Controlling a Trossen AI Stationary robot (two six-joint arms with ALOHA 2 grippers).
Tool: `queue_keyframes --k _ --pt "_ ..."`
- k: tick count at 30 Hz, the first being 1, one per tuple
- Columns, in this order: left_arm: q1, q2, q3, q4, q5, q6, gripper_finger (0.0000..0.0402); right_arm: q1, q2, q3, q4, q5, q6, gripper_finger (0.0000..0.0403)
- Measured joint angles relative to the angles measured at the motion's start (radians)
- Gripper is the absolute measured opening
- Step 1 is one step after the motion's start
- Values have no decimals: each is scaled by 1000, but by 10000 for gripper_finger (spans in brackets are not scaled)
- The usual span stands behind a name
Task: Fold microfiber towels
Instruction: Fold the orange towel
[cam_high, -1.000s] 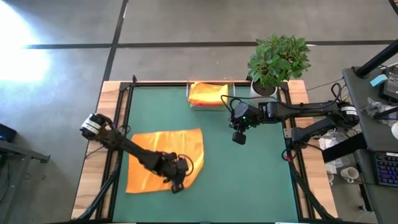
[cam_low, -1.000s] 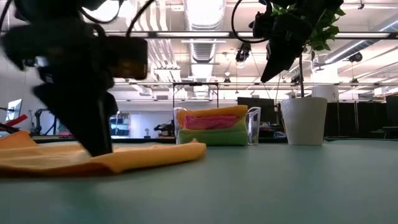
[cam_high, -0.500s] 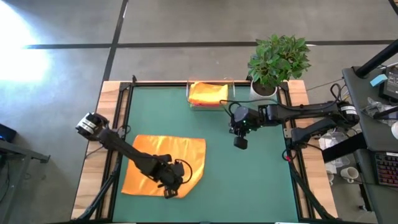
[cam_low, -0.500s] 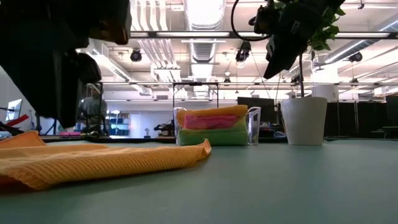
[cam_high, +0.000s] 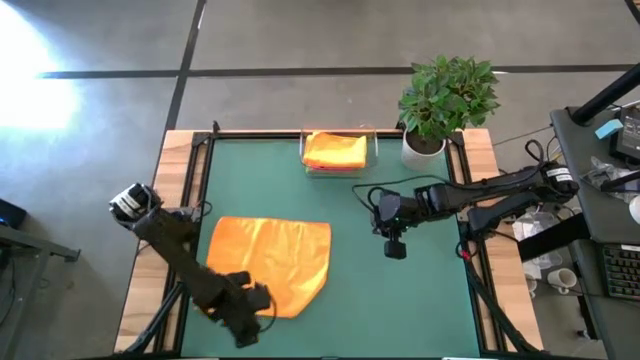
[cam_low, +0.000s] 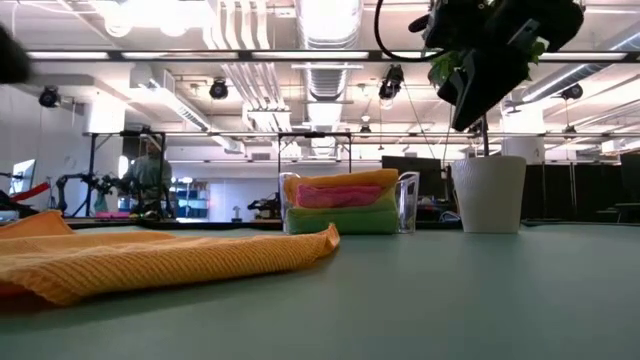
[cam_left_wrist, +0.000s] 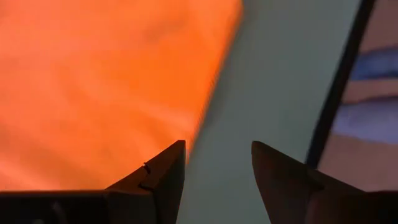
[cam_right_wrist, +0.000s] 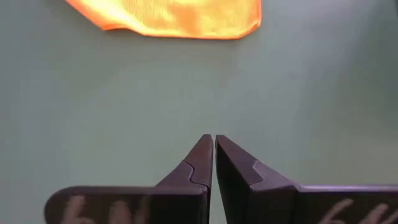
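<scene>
1 orange towel (cam_high: 266, 265) lies spread on the green mat (cam_high: 400, 290), left of centre. The other towels (cam_low: 340, 203) sit stacked in a clear tray (cam_low: 407, 200) at the far edge; only the edges show of those under the top one. The left gripper (cam_high: 243, 325), fingers parted and empty, hangs beside its near corner. The right gripper (cam_high: 396, 248), closed and empty, hovers mid-mat. No writing is legible.

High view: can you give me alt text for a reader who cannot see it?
An orange towel lies spread on the green table, with the open left gripper at its near edge. The shut right gripper hovers apart; folded towels sit in a clear tray beside a potted plant.
</scene>
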Motion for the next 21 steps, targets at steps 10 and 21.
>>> queue_keyframes --k 10,21 --pt "-220 0 -1 -107 23 -97 169 29 1 -5 42 3 99 11" --pt "-386 46 -17 -267 22 -199 169 29 1 -5 194 4 173 11"
